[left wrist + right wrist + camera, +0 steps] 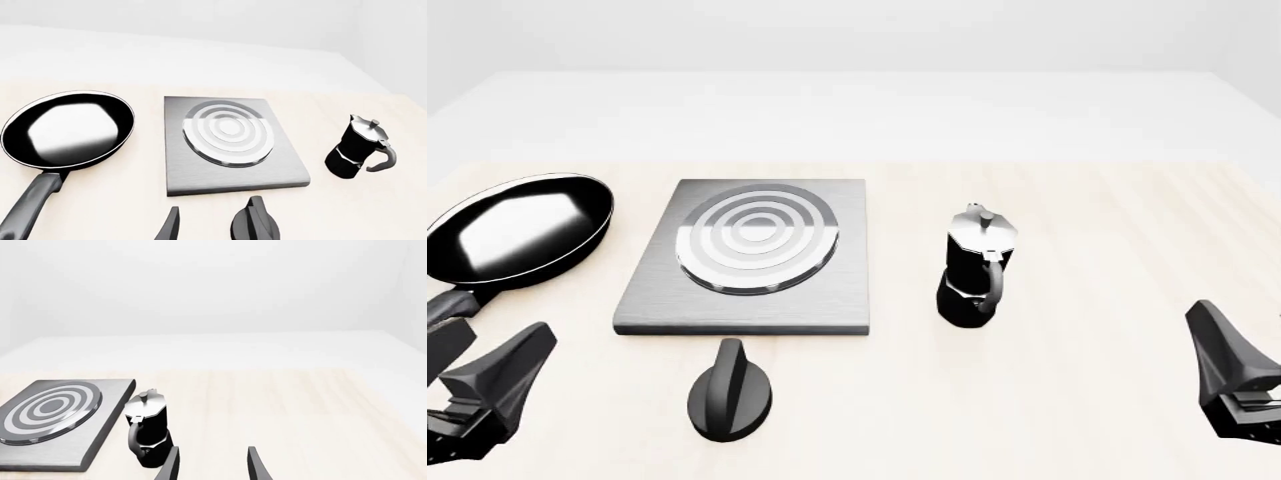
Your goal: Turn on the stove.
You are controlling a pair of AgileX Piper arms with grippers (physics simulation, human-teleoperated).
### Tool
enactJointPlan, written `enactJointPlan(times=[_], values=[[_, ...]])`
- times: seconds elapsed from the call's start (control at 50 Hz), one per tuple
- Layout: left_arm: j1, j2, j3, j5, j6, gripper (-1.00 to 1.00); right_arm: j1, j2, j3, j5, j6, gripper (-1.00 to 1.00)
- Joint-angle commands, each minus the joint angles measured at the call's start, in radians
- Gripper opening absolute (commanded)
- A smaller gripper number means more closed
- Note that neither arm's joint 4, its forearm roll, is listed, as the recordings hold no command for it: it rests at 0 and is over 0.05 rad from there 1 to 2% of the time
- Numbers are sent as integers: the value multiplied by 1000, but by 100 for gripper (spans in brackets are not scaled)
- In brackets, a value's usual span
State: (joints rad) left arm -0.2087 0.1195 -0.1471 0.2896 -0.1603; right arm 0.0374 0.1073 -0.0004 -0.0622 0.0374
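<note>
1. The desk (1068, 400) is carrying everything.
2. The stove (654, 300), a brushed grey plate with ringed burner, is lying ahead of the left end effector (481, 385).
3. The knob (730, 392), a black ridged oval, is sitting just right of that end effector; likely rigid, best pinched across the ridge.
4. Both the left and right end effector (212, 465) are standing open, holding nothing.

Left end effector (487, 385): matte black, angular housing, tapering to wedge-shaped fingers; stepped, ridged detail at the base.
Right end effector (1234, 385): matte black, same faceted form, with ribbed blocks low on the body.
Fingers (172, 464): thin, dark grey blades narrowing to pointed tips.
Markings, cables, screws: not discernible.
</note>
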Motion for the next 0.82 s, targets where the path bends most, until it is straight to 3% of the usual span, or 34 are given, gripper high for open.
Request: enactJointPlan(times=[0.02,0.24,0.3,0.5,0.82], values=[[14,-119,-6,49,9,100,0,-1,0,3,-8,100],[72,-119,33,6,20,100,2,8,0,-6,-14,100],[81,-119,42,0,-21,100,2,10,0,-8,-16,100],[183,-119,57,-3,61,100,3,9,0,-5,-22,100],[261,-119,61,9,97,100,5,0,0,3,-24,100]])
